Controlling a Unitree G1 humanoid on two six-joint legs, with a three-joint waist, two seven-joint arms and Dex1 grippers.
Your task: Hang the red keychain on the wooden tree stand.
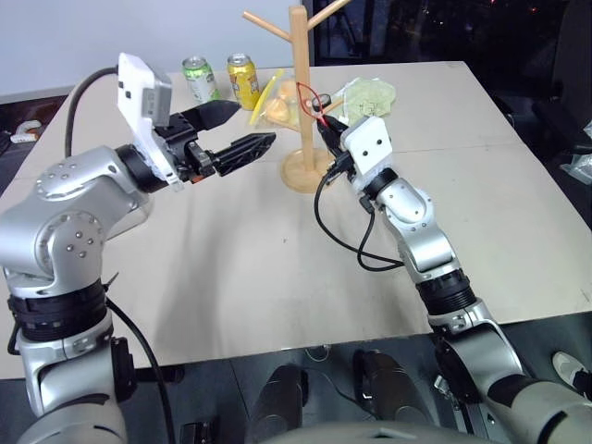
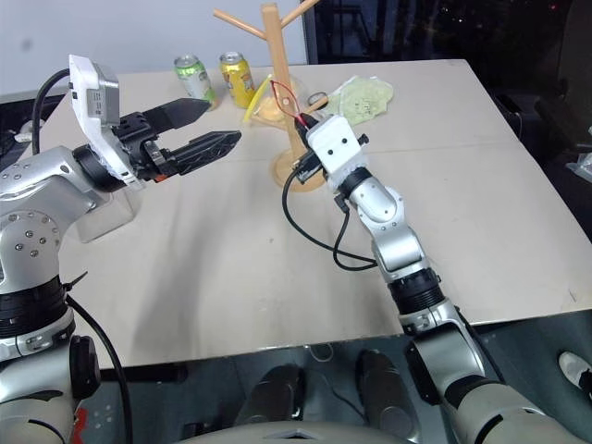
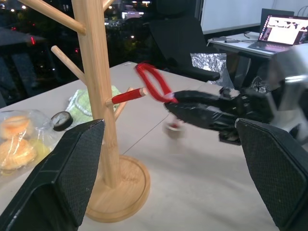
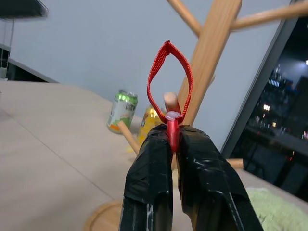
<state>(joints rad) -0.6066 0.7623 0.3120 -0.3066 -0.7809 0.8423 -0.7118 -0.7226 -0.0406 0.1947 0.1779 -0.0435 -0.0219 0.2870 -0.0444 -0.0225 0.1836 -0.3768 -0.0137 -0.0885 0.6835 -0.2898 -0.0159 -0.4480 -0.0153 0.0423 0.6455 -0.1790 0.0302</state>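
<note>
The right gripper (image 1: pixel 326 125) has its two black fingers clamped on the red keychain (image 1: pixel 314 100), a thin red cord loop, while the left gripper (image 1: pixel 245 129) stands with its fingers spread wide and empty.

In the left eye view, the right gripper sits at upper centre, just beside the tall pale wooden tree stand (image 1: pixel 299 83) with its round disc base; the loop rises against the pole. The left gripper points toward the stand from the upper left. Behind, along the far edge of the beige table (image 1: pixel 231 268), stand a green can (image 1: pixel 199 78) and a yellow can (image 1: pixel 244 80), with a clear bag of orange food (image 1: pixel 274 106) and a pale green cloth (image 1: pixel 368 94) nearby.

In the left wrist view, the loop is at upper centre, just off the tip of a slanted peg right of the pole. A small round black-rimmed dial (image 3: pixel 61 120) lies at mid-left.

In the right wrist view, the loop stands upright at centre above the closed fingertips, a peg tip showing through it.
</note>
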